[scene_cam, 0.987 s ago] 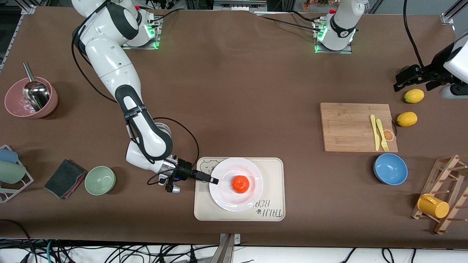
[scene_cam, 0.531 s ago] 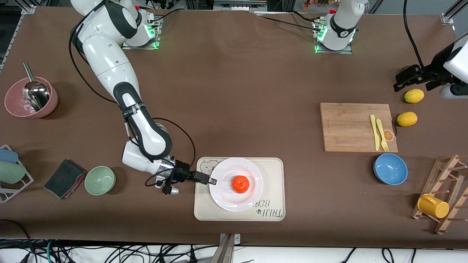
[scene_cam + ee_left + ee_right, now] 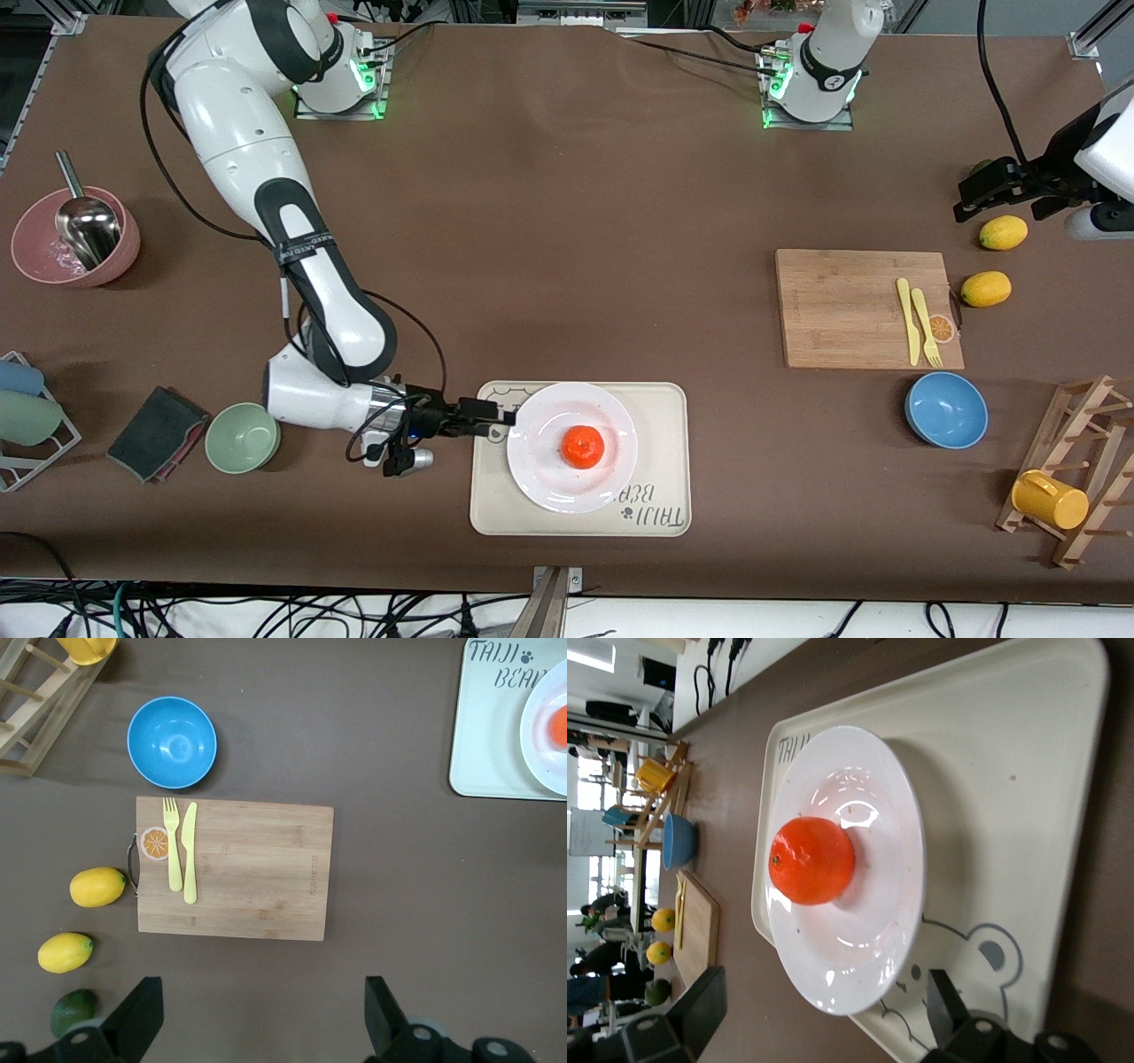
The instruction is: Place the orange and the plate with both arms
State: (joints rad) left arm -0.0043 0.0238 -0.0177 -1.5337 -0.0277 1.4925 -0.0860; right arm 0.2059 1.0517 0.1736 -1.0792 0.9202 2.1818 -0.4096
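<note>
The orange sits in the middle of the white plate, which rests on the beige bear-printed tray. My right gripper is open and low, just at the plate's rim on the side toward the right arm's end of the table, holding nothing. In the right wrist view the orange lies on the plate, and the rim shows between the spread fingers of my right gripper. My left gripper is open and empty, waiting in the air over the table by the lemons; it also shows in the left wrist view.
A wooden cutting board holds a yellow fork and knife. Two lemons and a blue bowl lie near it. A wooden rack with a yellow cup, a green bowl, a grey cloth and a pink bowl stand at the table's ends.
My right gripper has drawn back from over the plate's rim toward the right arm's end of the table. The plate, the orange and the left arm have not moved.
</note>
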